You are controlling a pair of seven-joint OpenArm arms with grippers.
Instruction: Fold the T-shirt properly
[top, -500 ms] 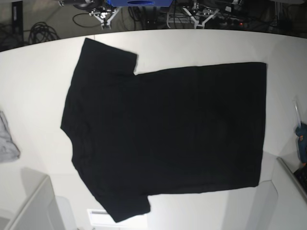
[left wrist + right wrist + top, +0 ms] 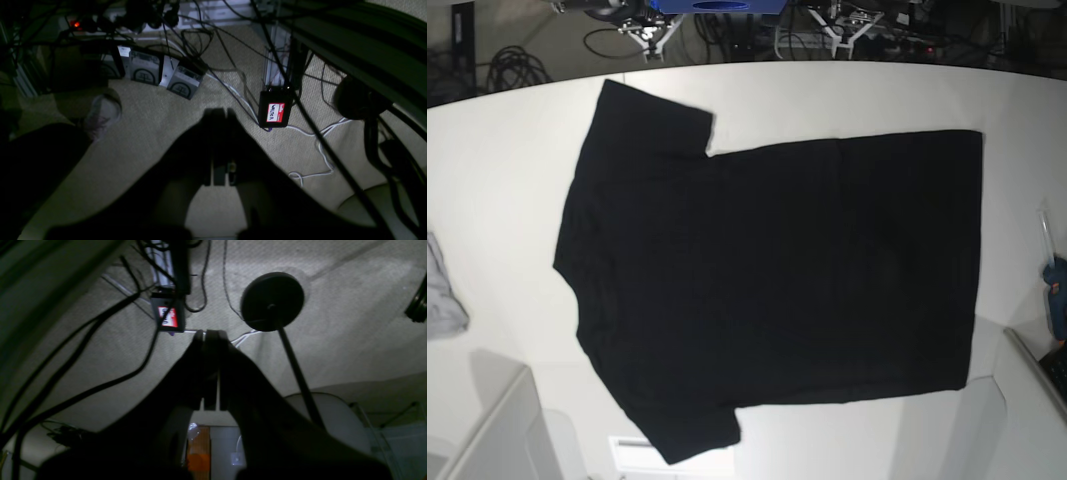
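From the base view I saw the T-shirt (image 2: 767,290) spread flat on the white bench (image 2: 847,95), plain black side up, collar toward that view's left and hem toward its right, both short sleeves lying out flat. Neither arm showed over the bench, so the shirt lay well apart from both sets of jaws, with nothing touching it. A small light grey cloth (image 2: 442,295) sat at the bench's left edge, apart from the shirt.

My left gripper (image 2: 220,115) hung off the bench, pointing down at a beige carpet (image 2: 150,133). Its jaws were pressed together with nothing between them. Beyond their tips and a little to the right lay a small black box with a red-and-white label (image 2: 275,111), with white and dark cables trailing across the carpet around it.

My right gripper (image 2: 210,335) was likewise aimed at the floor, jaws closed tight and holding nothing. Just beyond its tips to the left I saw the same kind of labelled black box (image 2: 168,316); to the right stood a round black stand base (image 2: 272,301) with a thin pole.
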